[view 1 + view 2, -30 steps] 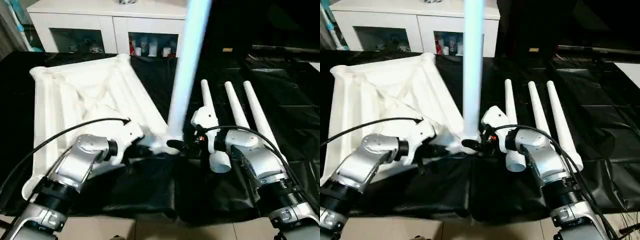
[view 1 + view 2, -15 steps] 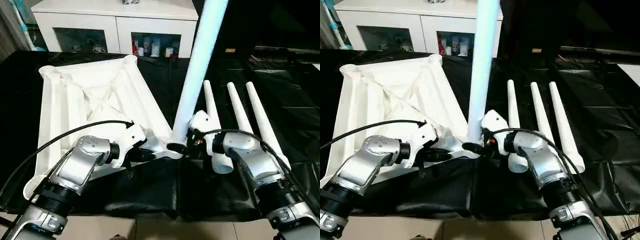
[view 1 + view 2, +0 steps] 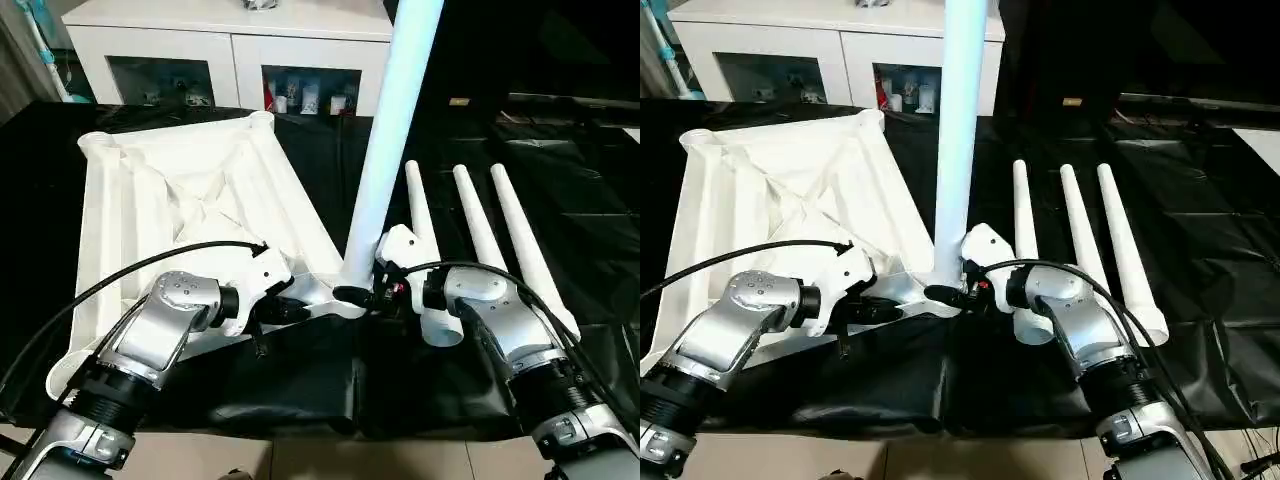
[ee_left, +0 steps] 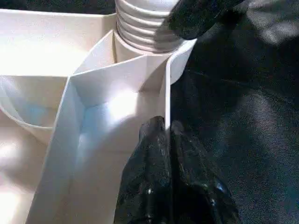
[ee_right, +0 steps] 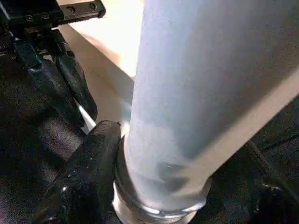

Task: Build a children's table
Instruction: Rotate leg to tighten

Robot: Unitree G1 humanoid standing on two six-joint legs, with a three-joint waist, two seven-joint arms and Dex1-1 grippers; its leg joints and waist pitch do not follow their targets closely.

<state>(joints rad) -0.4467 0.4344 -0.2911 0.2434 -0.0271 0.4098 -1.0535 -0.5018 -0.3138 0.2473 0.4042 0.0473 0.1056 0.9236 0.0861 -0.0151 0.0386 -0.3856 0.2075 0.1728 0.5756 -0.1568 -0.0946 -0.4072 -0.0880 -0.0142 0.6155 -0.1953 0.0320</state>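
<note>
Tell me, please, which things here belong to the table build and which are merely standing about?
Part of the job:
- table top, lying underside up
- upright leg at its near corner socket
- three spare legs lying on the black sheet

Just there:
- white cabinet with glass doors behind

White plastic table top (image 3: 190,210), lying upside down on black sheeting, ribbed X-braced underside facing up, round sockets at the corners. One long white leg (image 3: 392,130) standing almost upright in the near right corner socket (image 3: 345,297), ridged base seated there. Three more tapered legs (image 3: 478,232) lying side by side to the right, well apart from the top.
</note>
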